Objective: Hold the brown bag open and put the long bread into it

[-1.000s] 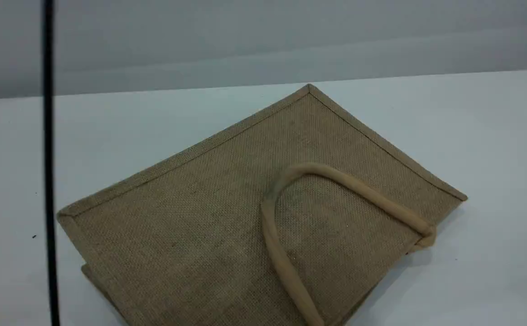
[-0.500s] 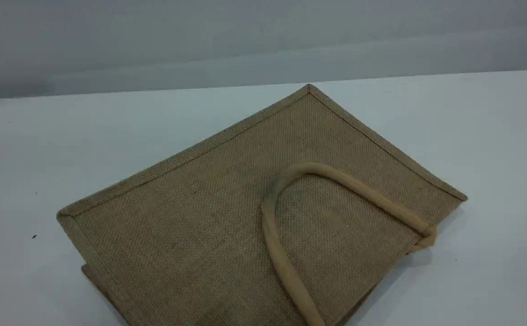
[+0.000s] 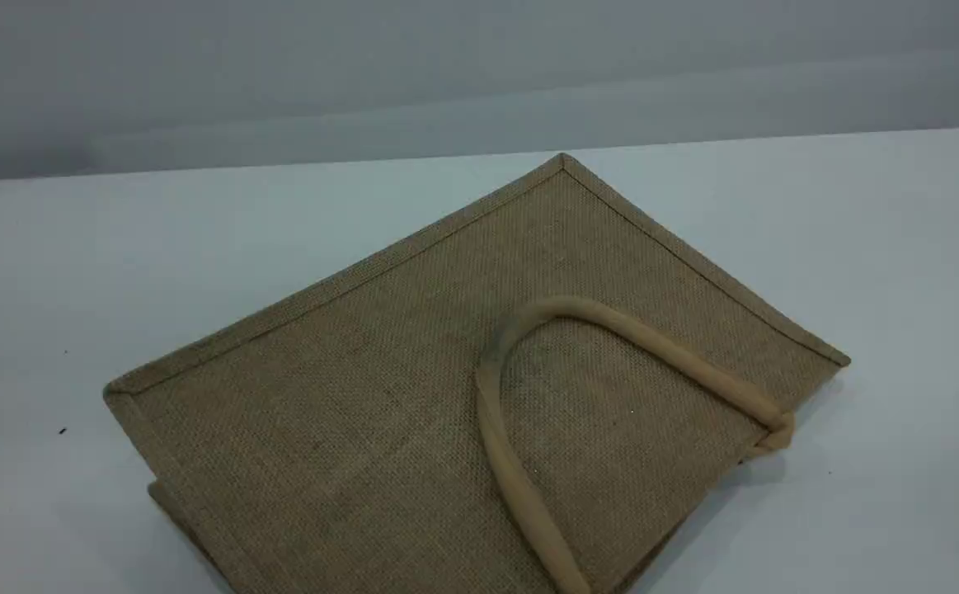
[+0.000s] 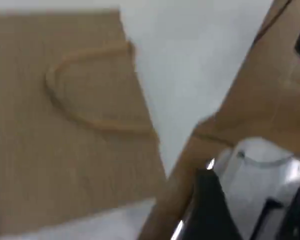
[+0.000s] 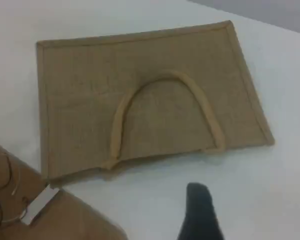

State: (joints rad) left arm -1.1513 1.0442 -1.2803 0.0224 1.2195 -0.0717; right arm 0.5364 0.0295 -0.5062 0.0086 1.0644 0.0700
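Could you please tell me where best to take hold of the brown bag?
Probably the handle at its arch, from straight above: the brown bag lies flat on the table, and this loop rests raised on its upper panel.

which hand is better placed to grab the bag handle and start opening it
Right, probably. The right hand faces the brown bag squarely, with the mouth edge and the handle ends nearest it. In the left wrist view the bag sits off to one side, blurred, beside brown cardboard.
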